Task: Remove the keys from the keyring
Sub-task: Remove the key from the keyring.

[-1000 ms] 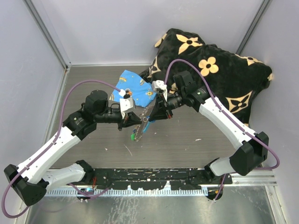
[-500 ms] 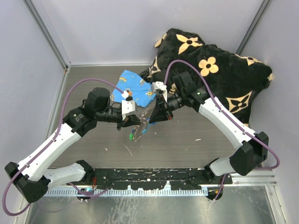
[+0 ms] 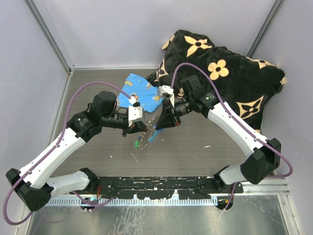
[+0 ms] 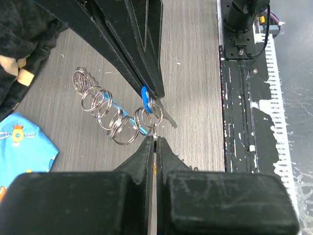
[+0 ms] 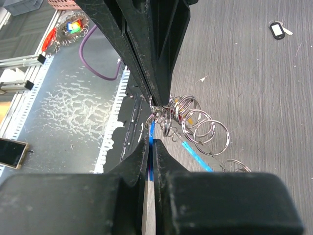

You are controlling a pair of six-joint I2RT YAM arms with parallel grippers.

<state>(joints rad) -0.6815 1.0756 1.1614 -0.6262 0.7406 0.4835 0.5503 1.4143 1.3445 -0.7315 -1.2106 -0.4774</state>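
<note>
Left gripper (image 3: pixel 142 131) and right gripper (image 3: pixel 157 127), top view: tips meet over the wood-grain table (image 3: pixel 205 139), the keyring (image 3: pixel 149 134) between them, keys unresolvable. Left wrist: left jaws closed on one thin wire ring (image 4: pixel 149 119); blue piece (image 4: pixel 145 94) partly hidden. Right wrist: right jaws pinch that smooth blue strip; dark-headed key (image 5: pixel 277 30) lies apart on the table.

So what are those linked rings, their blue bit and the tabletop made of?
The rings look like polished steel: silvery, bright glints. The blue bit seems plastic: saturated colour, dull sheen. The tabletop looks like grey wood-grain laminate: fine straight streaks.
</note>
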